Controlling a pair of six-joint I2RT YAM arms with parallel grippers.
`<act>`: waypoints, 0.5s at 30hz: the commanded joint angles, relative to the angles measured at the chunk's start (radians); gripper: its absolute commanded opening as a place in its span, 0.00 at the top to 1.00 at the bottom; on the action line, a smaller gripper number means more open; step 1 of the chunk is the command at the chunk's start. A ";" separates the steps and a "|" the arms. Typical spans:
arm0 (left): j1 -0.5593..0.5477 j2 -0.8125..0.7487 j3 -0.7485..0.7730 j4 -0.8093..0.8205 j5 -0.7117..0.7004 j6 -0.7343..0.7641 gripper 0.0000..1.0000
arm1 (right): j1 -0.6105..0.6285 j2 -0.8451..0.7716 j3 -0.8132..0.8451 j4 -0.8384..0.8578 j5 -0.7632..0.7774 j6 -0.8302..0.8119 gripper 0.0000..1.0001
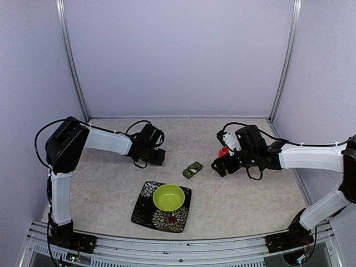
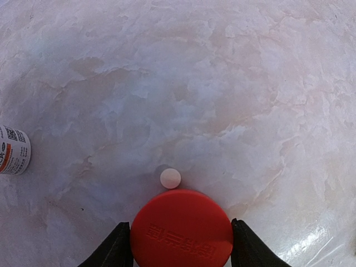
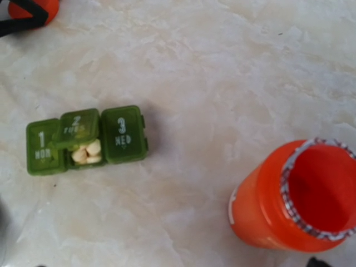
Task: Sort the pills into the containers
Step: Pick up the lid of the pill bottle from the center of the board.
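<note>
As the top view sets it out, the pale marbled table (image 1: 250, 200) carries every item. My left gripper (image 1: 158, 156) sits low at centre-left and my right gripper (image 1: 218, 166) higher up at centre-right, facing each other across the middle.

Plate (image 1: 143, 208): black, square, flower-patterned, near my bases. A lime-green bowl (image 1: 168, 197) stands on it.

Bottle (image 3: 267, 211): orange and uncapped, its open mouth turned up toward my right wrist camera. It stands just beside my right gripper, and I cannot tell whether they touch. My right fingers are spread wide with nothing between them. Only dark slivers of them show at the frame edges.

Cap (image 2: 181, 228): red and round, flat side up. My left fingers (image 2: 114, 250) are closed on it, one pressed to each side.

Pillbox (image 1: 193, 169): dark green, a strip of three compartments. It lies on the table between my two grippers, just beyond the plate's far right corner and clear of it. In the top view its long axis runs diagonally, near-left to far-right. In my right wrist view it lies almost level, with compartment 1 at the left and 3 at the right, the numbers upright. Lids 1 and 3 are down and lid 2 is raised.

Pills (image 3: 86, 153): white, a small heap in the middle compartment.

Loose pill (image 2: 170, 178): white and round, on the table just beyond the cap's far edge.
</note>
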 commanded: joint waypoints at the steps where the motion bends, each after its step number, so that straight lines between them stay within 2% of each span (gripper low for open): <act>1: 0.005 -0.011 0.004 0.010 -0.009 0.002 0.48 | -0.010 0.008 -0.005 0.014 -0.005 0.009 0.00; 3: 0.005 -0.012 0.005 0.009 -0.012 0.004 0.52 | -0.010 0.008 -0.004 0.013 -0.004 0.009 0.00; 11: 0.003 -0.039 0.002 0.007 -0.007 0.006 0.53 | -0.018 -0.023 -0.016 0.013 -0.011 -0.003 0.00; 15: -0.011 -0.084 0.003 0.010 0.035 0.004 0.54 | -0.027 -0.102 -0.086 0.076 -0.014 -0.027 0.00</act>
